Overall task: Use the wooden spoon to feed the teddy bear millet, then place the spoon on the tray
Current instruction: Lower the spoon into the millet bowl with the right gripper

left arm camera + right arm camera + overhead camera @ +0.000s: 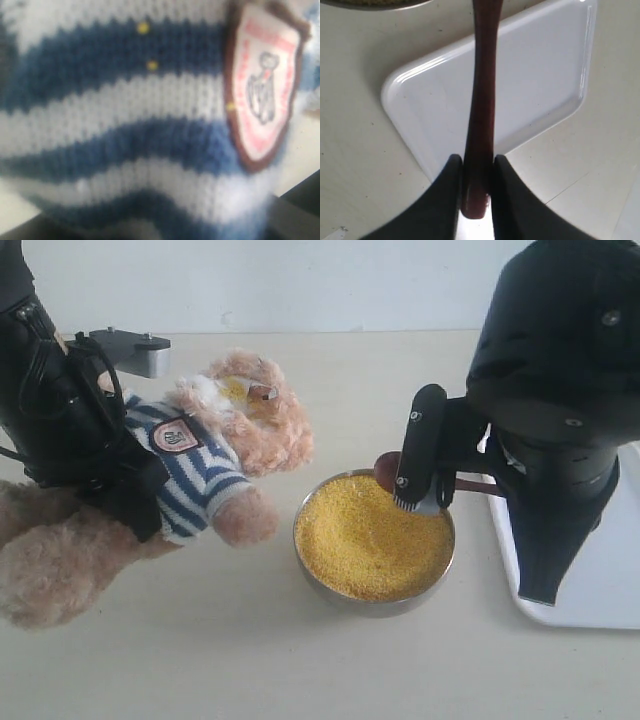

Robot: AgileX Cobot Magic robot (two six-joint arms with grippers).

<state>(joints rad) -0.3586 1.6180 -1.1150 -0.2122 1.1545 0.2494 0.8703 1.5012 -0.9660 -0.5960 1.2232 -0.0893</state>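
The teddy bear (215, 455) lies tilted on the left, its striped shirt (125, 115) and chest badge (262, 80) filling the left wrist view. My left gripper (118, 478) is shut on its torso; a dark finger (300, 210) shows at the shirt's edge. Yellow grains sit on the bear's face (237, 390) and shirt. Millet (372, 538) fills the round metal bowl (318, 575). My right gripper (477, 172) is shut on the wooden spoon's handle (482, 100). The spoon's round end (387, 468) is at the bowl's far rim. The white tray (600, 580) lies at the right, under the right arm.
A grey metal bracket (135, 348) juts out to the left of the bear's head. The tray (535, 85) lies beneath the held spoon handle in the right wrist view, with bare tabletop around it. The bowl's rim (370, 5) shows at that view's edge.
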